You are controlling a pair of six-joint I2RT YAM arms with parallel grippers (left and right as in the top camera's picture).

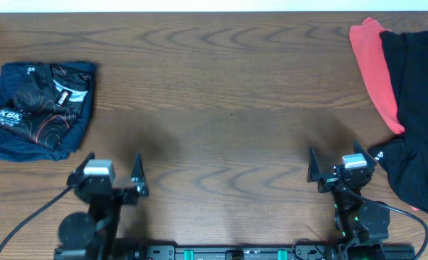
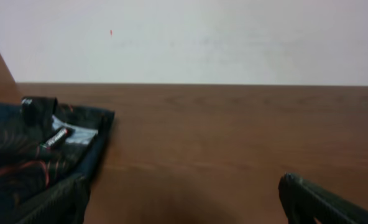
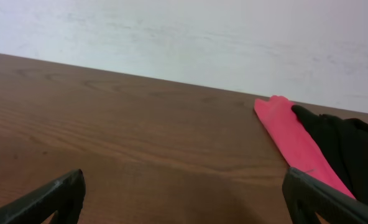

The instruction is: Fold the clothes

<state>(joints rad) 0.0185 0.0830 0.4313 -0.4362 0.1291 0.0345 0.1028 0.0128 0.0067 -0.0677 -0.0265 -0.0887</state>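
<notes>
Spanning every view, the wooden table (image 1: 221,87) lies bare across its middle, probably kept free as folding space. At its right edge a loose black garment (image 1: 416,108) sprawls over a red garment (image 1: 369,58), apparently unfolded and within the right arm's reach. Far left, the black jersey (image 1: 40,108) sits folded, navy cloth showing around it. The left gripper (image 1: 114,157) and right gripper (image 1: 333,153) hover near the front edge, jaws spread, holding nothing
</notes>
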